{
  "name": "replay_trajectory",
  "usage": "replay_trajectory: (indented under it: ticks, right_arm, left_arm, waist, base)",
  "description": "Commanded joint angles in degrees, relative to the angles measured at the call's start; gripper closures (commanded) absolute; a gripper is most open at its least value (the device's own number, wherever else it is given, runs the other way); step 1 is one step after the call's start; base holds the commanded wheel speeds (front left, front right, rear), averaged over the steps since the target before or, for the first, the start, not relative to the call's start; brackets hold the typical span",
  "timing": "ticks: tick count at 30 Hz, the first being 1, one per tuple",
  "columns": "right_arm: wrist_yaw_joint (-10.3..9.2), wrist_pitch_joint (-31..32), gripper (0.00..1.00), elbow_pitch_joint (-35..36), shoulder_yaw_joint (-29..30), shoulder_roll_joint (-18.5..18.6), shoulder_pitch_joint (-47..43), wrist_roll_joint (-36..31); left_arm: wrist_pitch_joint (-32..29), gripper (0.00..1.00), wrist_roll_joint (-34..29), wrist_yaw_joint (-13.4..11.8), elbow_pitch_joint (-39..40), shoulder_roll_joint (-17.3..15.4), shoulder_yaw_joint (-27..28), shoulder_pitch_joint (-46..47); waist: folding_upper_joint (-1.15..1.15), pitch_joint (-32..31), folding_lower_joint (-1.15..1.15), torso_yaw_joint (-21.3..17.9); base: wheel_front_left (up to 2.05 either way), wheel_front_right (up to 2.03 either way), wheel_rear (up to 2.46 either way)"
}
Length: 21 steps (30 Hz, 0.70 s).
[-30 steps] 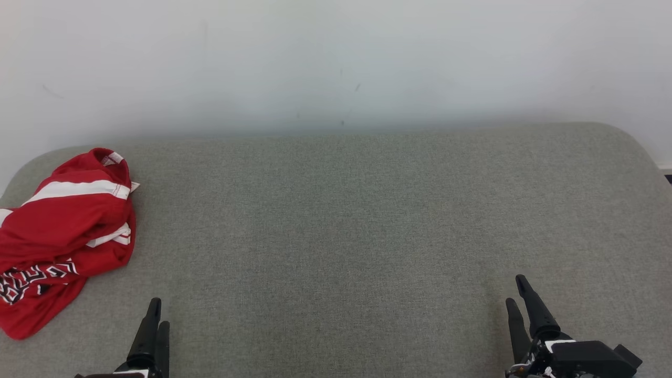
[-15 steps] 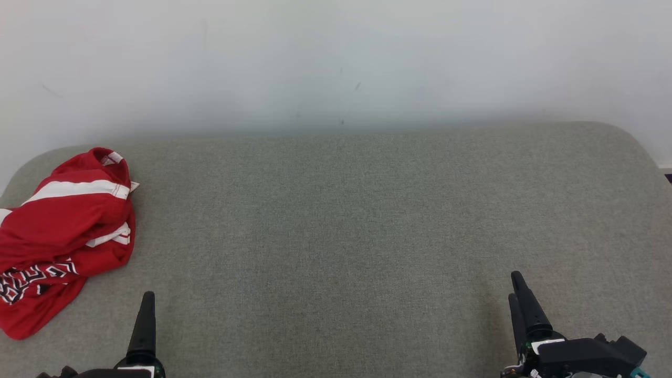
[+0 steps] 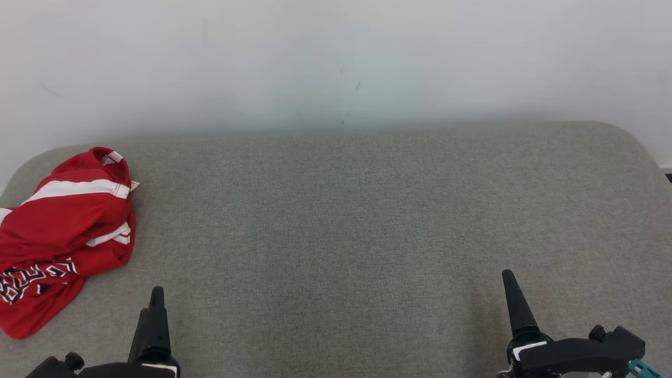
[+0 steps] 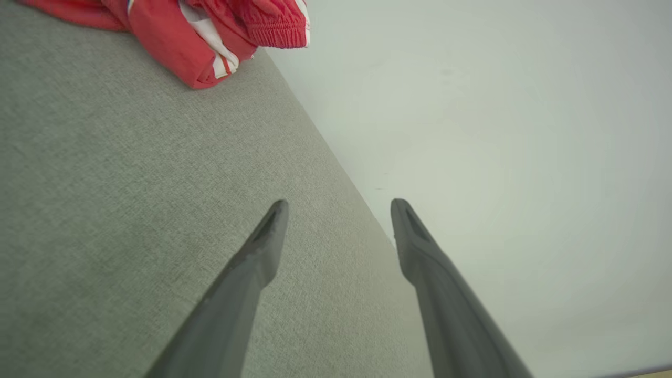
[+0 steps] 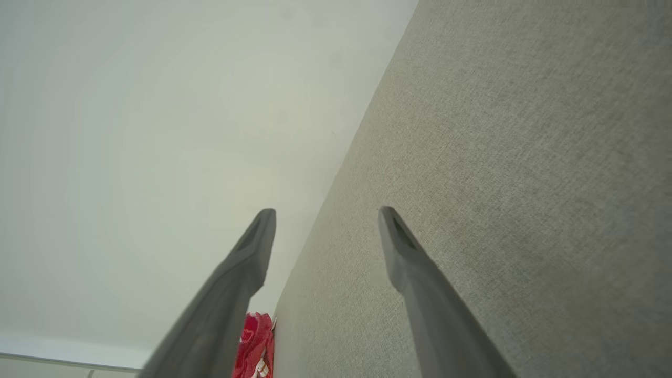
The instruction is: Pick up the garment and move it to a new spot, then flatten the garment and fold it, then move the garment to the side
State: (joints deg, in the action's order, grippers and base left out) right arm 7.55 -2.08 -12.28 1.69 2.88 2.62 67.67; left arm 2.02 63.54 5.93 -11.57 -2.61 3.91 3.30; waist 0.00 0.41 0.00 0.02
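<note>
So the red garment [image 3: 63,236] with the white stripes sits in a crumpled heap at the far left end of the grey cushion [image 3: 341,220], nothing touching it. The left gripper [image 4: 340,206] hangs near the front edge, just right of the heap, fingers spread wide and empty. The right gripper [image 5: 326,211] is way over on the other side, also spread, nothing in it. Looks like the pickup hasn't started yet. I'd guess the left arm needs to swing over the heap, drop down and pinch a decent bunch of fabric.
</note>
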Motion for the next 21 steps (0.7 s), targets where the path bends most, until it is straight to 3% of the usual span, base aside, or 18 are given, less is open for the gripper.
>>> replay_trajectory:
  ticks: [1,21]
  right_arm:
    - [-0.03,-0.75,0.00,1.06,-0.16,0.04,0.29,-2.86]
    - [-0.05,-4.31,0.00,1.69,-1.78,0.02,-0.42,-20.64]
  left_arm:
    - [0.72,0.00,-3.41,-0.35,1.27,-0.22,-0.53,0.04]
    - [4.30,0.00,-24.57,-1.81,2.10,-0.27,-3.35,-0.92]
  waist:
    - [0.00,0.02,0.00,0.01]
    - [0.00,0.23,0.00,0.05]
  base:
    - [0.00,0.00,0.00]
    - [0.00,0.00,0.00]
